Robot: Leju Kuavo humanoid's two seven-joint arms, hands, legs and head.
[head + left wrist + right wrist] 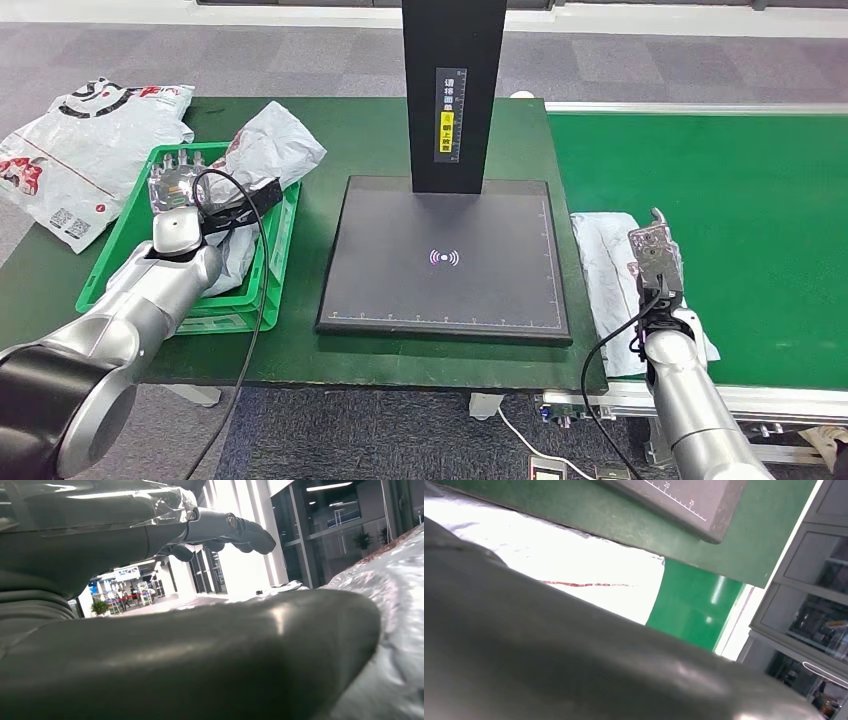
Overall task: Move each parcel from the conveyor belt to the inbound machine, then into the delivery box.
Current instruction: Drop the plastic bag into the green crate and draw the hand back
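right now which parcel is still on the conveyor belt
The flat white parcel under the right hand; the others lie in the green crate or beyond it.

The conveyor belt (720, 200) was bright green, the bench (370, 130) a darker green. The delivery box (130, 240) was green plastic. Parcels (610, 270) were white-grey with red print. The inbound machine (447, 255) was matt black, bearing a white ruler scale and a glowing purple-white symbol.

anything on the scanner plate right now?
No. In the head view the scanner plate is bare, with one parcel beside it on the belt under the right hand.
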